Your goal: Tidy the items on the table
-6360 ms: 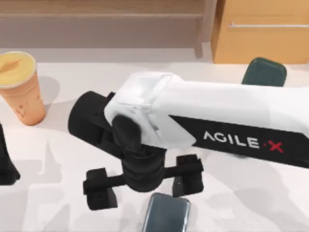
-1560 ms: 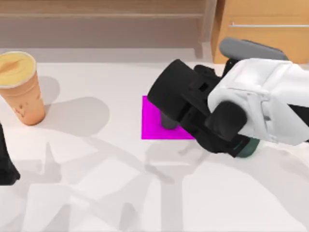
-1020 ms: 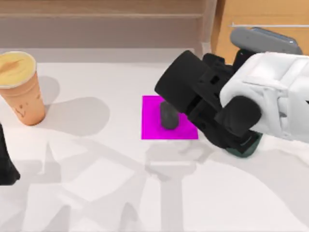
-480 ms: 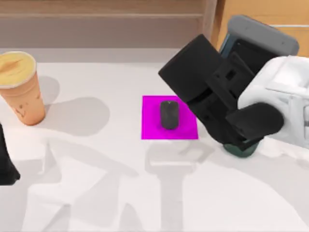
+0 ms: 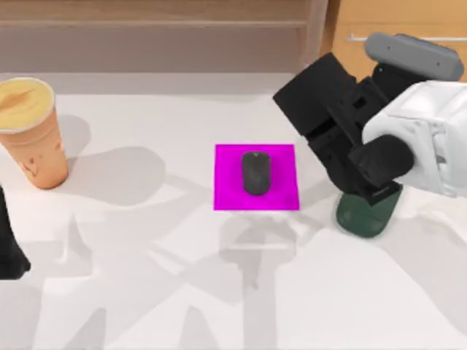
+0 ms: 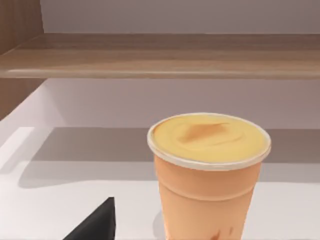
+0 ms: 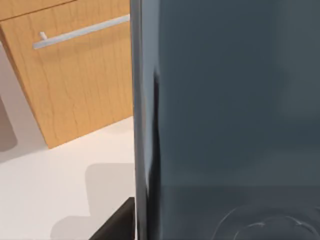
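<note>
Phone carried over the dark green stand, right side of table.

My right gripper (image 5: 379, 131) is clamped on the phone (image 7: 225, 115), upright above the stand (image 5: 367, 215), likely for docking. Mouse (image 5: 255, 173) lies on the magenta pad (image 5: 226, 197), left of my gripper. Cup (image 5: 31, 131) far left; my left arm (image 5: 9, 244) parked beside it.

No legible text, label or number anywhere
</note>
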### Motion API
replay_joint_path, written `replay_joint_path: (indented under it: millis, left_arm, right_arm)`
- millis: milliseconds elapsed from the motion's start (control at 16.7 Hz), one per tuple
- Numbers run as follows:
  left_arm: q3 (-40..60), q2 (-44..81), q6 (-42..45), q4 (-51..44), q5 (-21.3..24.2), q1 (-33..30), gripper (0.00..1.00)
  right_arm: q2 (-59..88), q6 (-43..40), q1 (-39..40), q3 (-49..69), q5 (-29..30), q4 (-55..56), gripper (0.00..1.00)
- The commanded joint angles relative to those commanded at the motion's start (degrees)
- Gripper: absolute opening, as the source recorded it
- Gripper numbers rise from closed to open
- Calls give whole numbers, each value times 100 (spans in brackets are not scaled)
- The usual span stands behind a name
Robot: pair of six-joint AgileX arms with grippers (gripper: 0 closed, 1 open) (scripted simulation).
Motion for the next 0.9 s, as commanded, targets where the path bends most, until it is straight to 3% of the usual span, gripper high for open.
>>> replay_joint_path:
  millis: [120,900]
  left_arm:
    - [0,0,0,0,0,0,100]
    - [0,0,0,0,0,0,100]
  right_arm:
    - [0,0,0,0,0,0,0]
    - [0,0,0,0,0,0,98]
